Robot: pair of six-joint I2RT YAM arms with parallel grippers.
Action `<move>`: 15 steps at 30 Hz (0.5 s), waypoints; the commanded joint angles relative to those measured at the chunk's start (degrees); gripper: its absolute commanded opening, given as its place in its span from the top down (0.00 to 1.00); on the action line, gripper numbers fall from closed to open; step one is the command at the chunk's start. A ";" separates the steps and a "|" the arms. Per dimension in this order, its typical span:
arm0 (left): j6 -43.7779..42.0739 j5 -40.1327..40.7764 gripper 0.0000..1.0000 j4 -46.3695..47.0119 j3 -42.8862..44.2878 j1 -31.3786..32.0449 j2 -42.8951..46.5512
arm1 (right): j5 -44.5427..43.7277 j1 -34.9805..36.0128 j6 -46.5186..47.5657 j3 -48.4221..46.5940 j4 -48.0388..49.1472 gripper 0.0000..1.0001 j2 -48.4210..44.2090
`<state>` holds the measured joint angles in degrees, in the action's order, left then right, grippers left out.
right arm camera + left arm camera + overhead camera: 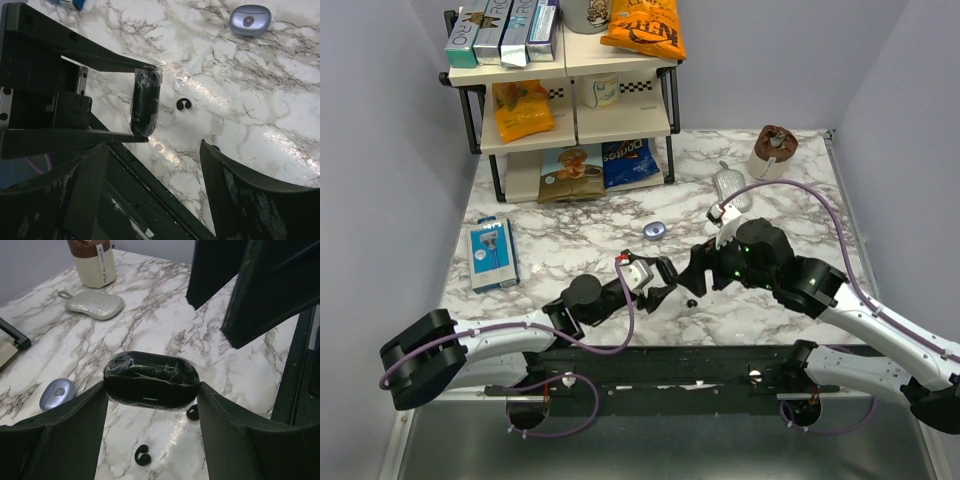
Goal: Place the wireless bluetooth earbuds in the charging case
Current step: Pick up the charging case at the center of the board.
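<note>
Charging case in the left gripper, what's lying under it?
Marble table, with two black earbuds: one in full view, the other partly covered by the case. The case's underside is hidden.

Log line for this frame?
left end effector: shut on glossy black oval charging case | right end effector: open | two tiny glossy black earbuds: on marble table

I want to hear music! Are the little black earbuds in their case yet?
Out. One earbud and the other earbud lie on the marble table near the case, which the left gripper holds.
</note>
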<state>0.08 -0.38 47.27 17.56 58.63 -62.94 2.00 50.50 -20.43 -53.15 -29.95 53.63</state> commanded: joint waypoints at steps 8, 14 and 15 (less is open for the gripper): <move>-4.03 3.28 1.00 -0.33 1.07 2.54 2.11 | 4.06 -0.23 2.06 -1.35 3.15 0.16 3.94; -4.12 3.63 1.00 -0.95 0.54 3.07 3.26 | 4.42 -0.23 1.71 -1.35 4.73 0.16 5.52; -4.03 3.63 1.00 -1.03 0.54 3.33 3.43 | 3.81 -0.23 1.70 -1.35 4.90 0.16 5.70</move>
<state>-3.31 2.28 46.09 18.39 61.17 -60.97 4.97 50.50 -19.40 -53.17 -27.31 58.63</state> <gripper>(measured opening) 0.740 0.841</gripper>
